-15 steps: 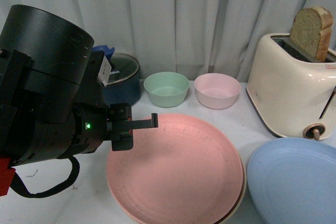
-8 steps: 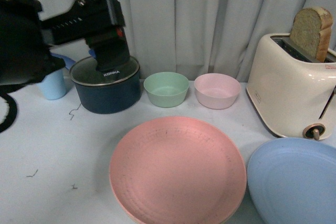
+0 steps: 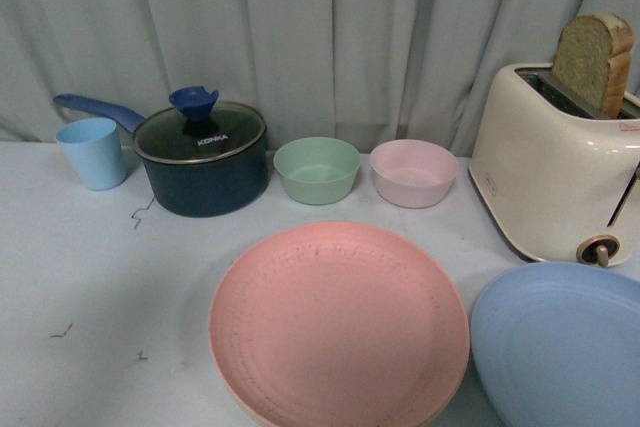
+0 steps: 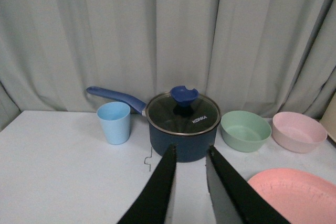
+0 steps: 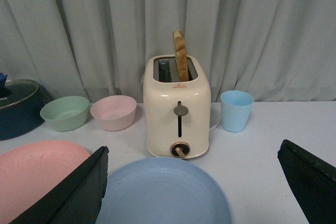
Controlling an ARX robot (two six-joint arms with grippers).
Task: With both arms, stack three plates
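The pink plate (image 3: 338, 325) lies flat at the front middle of the white table. To its right the light blue plate (image 3: 560, 347) rests by the toaster, cut off by the frame edge. Neither gripper shows in the front view. In the left wrist view my left gripper (image 4: 191, 149) is open with a narrow gap and holds nothing. It hangs over bare table in front of the pot, with the pink plate (image 4: 299, 192) off to one side. My right gripper (image 5: 193, 149) is wide open and empty, its fingers spread to either side of the blue plate (image 5: 163, 192). The pink plate (image 5: 37, 171) lies beside that one.
Along the back stand a light blue cup (image 3: 92, 152), a dark blue lidded pot (image 3: 200, 162), a green bowl (image 3: 317, 169) and a pink bowl (image 3: 414, 172). A cream toaster (image 3: 555, 162) holds a bread slice (image 3: 595, 62). Another blue cup (image 5: 236, 110) stands beyond it. A curtain closes the back.
The left arm, which filled the left of the front view, has risen and drawn back out of it. The pink plate, pot and cup now show fully. The pink plate has moved slightly right and toward the front.
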